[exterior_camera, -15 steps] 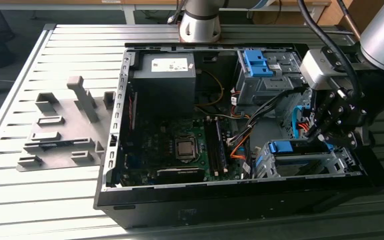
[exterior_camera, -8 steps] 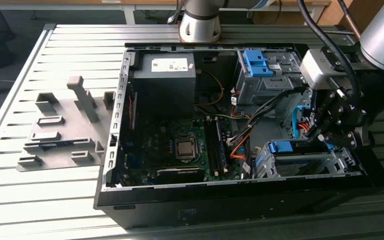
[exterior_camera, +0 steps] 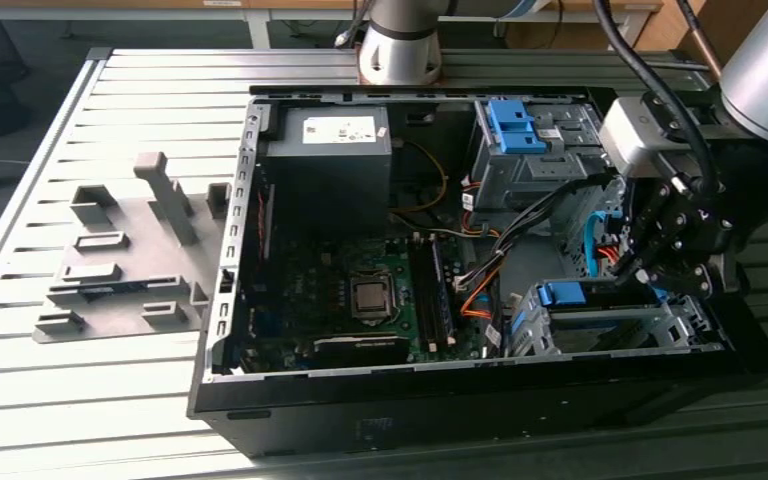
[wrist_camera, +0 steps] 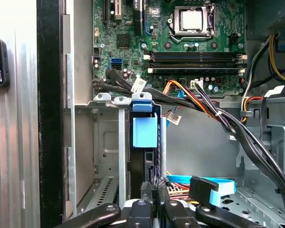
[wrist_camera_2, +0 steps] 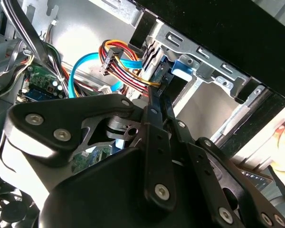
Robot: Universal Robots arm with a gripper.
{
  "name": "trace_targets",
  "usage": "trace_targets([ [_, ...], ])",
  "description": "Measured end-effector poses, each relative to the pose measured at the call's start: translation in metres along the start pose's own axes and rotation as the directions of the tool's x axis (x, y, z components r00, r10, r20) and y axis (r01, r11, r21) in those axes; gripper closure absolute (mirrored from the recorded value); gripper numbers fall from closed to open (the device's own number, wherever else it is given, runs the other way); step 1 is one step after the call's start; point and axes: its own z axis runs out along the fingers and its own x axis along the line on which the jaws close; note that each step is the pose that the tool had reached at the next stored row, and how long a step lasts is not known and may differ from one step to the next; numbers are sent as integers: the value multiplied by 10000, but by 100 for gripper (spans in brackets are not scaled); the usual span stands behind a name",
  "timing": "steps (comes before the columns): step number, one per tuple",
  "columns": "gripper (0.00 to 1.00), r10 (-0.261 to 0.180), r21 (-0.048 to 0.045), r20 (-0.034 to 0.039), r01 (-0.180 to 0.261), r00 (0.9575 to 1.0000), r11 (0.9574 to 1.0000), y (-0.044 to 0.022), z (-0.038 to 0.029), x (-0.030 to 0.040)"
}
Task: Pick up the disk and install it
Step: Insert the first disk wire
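In drive cage [exterior_camera: 624,330]: disk [wrist_camera: 145,142] seated edgewise; jaws closed on its edge.

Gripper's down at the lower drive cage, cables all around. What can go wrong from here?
1. Snag: the cable bundle and the blue flat cable run close beside the gripper. A sideways move may catch or tug them.
2. Jam: the disk sits edge-on in the narrow drive cage. A slight tilt could bind its blue frame against the cage walls.
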Motion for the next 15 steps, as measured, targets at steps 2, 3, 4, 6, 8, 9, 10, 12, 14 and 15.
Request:
trace_targets([
  [2, 84, 8, -5, 1, -8, 10000, 10000, 0, 5, 0],
  [3, 84, 10, -8, 0, -10, 10000, 10000, 0, 8, 0],
  [4, 84, 12, -14, -1, -12, 10000, 10000, 0, 10, 0],
  [6, 84, 16, -26, 5, -16, 10000, 10000, 0, 22, 0],
  [8, 84, 18, -38, 1, -18, 10000, 10000, 0, 29, 1],
  [9, 84, 19, -44, -1, -19, 10000, 10000, 0, 31, 1],
  [10, 84, 20, -51, 2, -20, 10000, 10000, 0, 38, 1],
  [12, 84, 20, -58, -5, -20, 10000, 10000, -1, 46, 1],
  [14, 84, 21, -59, -6, -21, 10000, 10000, -1, 46, 1],
  [15, 84, 21, -59, -4, -21, 10000, 10000, -1, 47, 1],
])
